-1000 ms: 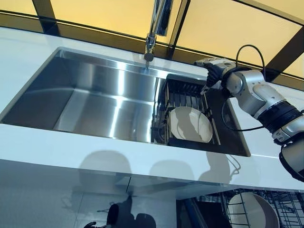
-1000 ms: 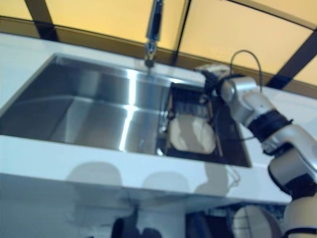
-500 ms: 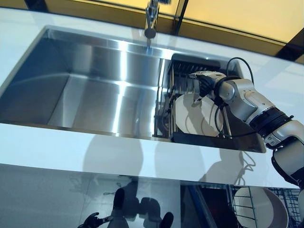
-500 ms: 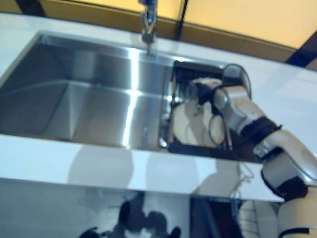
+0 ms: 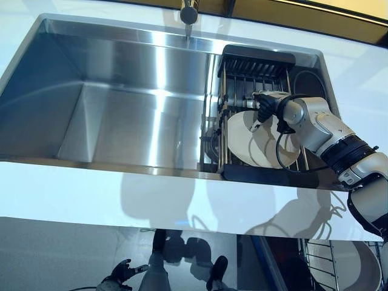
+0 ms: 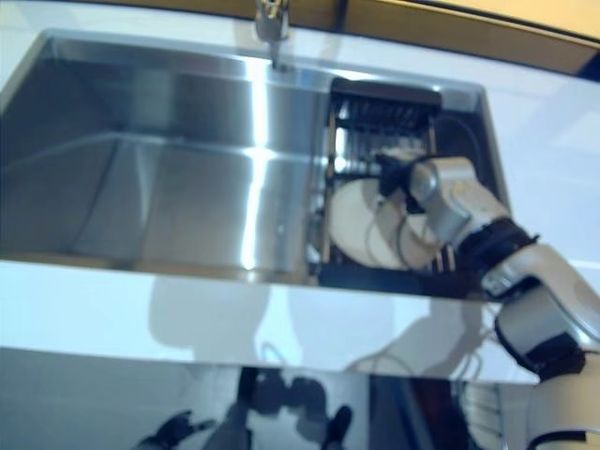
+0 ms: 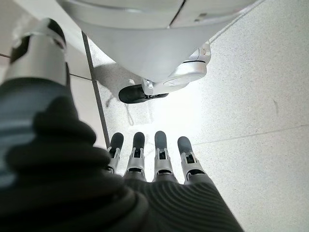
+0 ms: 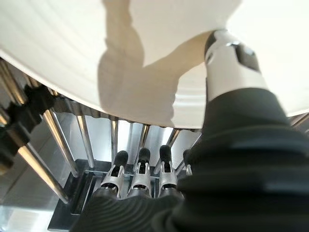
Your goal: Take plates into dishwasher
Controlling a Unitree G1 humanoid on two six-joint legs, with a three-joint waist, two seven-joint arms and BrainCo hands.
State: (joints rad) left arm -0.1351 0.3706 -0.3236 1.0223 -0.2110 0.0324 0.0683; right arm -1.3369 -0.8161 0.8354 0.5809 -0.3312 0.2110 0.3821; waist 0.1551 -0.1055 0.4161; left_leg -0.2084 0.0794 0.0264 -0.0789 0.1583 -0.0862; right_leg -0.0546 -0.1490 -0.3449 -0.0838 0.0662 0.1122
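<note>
A white plate [image 5: 253, 144] leans in the black dish rack [image 5: 256, 61] at the right end of the steel sink [image 5: 121, 121]. My right hand [image 5: 265, 108] is at the plate's upper rim. In the right wrist view the thumb [image 8: 227, 53] lies on the plate's face [image 8: 145, 34] and the straight fingers [image 8: 140, 164] reach behind the rim toward the rack's bars. My left hand [image 5: 121, 274] hangs low over the floor, its fingers [image 7: 161, 150] straight and empty.
A faucet [image 5: 189, 12] stands behind the sink. The white counter [image 5: 182, 200] runs along the front. Below at the right, the dishwasher's wire rack [image 5: 312, 260] holds another white plate [image 5: 351, 270]. The sink's left basin is bare steel.
The camera has tilted down. My right hand has come down from behind the rack to the plate's upper rim. The plate has not moved.
</note>
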